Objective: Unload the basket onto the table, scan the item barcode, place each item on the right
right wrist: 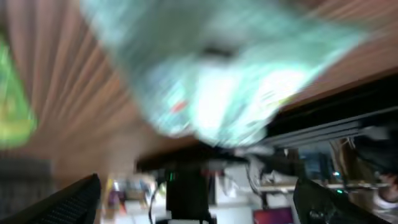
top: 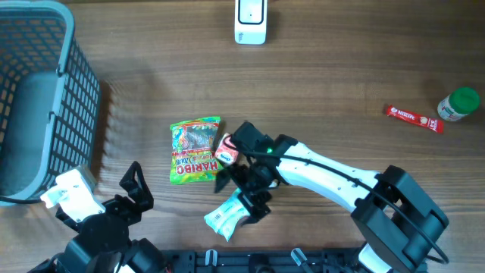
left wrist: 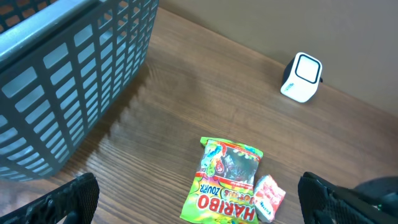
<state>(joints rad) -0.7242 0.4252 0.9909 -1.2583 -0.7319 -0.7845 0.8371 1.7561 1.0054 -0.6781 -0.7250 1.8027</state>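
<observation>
A badly blurred pale green-and-white packet (right wrist: 217,81) fills the upper middle over the wooden bench (right wrist: 68,81), with a bright green smear (right wrist: 12,106) at the left edge and two dark fingers (right wrist: 68,202) wide apart in the lower corners.

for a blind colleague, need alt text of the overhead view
The right gripper, open, is poised at a pale green packet near the front edge of the wooden table. A Haribo bag and small red packet lie nearby; grey basket left, white scanner top.
</observation>
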